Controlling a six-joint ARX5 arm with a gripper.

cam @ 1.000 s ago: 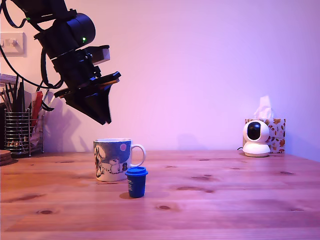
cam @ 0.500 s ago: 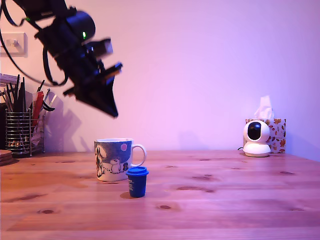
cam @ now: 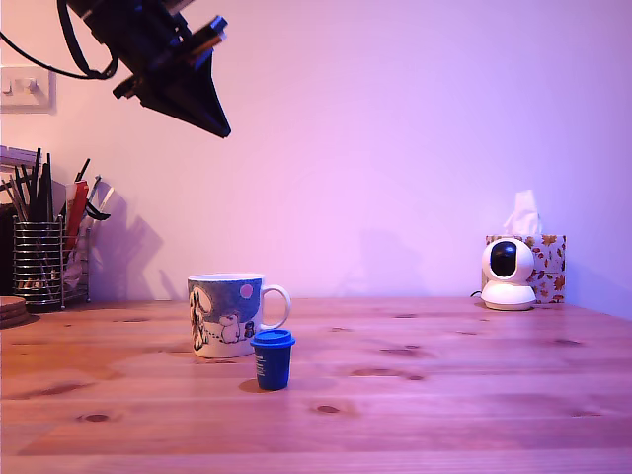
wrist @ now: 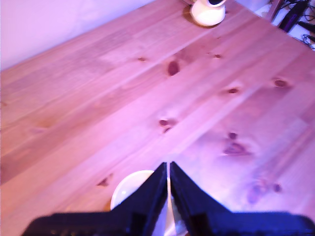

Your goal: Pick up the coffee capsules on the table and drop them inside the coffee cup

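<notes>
Almost straight up in the exterior view went the arm since a sec ago; it was hanging low over the mug then, now it sits at the top-left corner of that view, partly cut off by the frame edge. Mug, blue capsule etc. haven't shifted.

Gripper points down and toward the exterior view's right, tilted approx. diagonally, tip high above the mug and well clear of it. Cable loops off the arm's back side toward the wall switch. In the wrist view the gripper has both fingers pressed together w/ only a thin slit between them, nothing held. Mug's white rim peeks out just behind the fingers, so the cam looks down past it; inside of the mug isn't visible enough to tell contents.

Blue capsule stands wide rim up on the table, just in front of the mug, handle side, near but not clearly touching. Green capsule not seen in either view.

Pen holder at the exterior view's far left by the wall. White camera at the right, tissue box just behind it; the camera also shows at the far table edge in the wrist view.
</notes>
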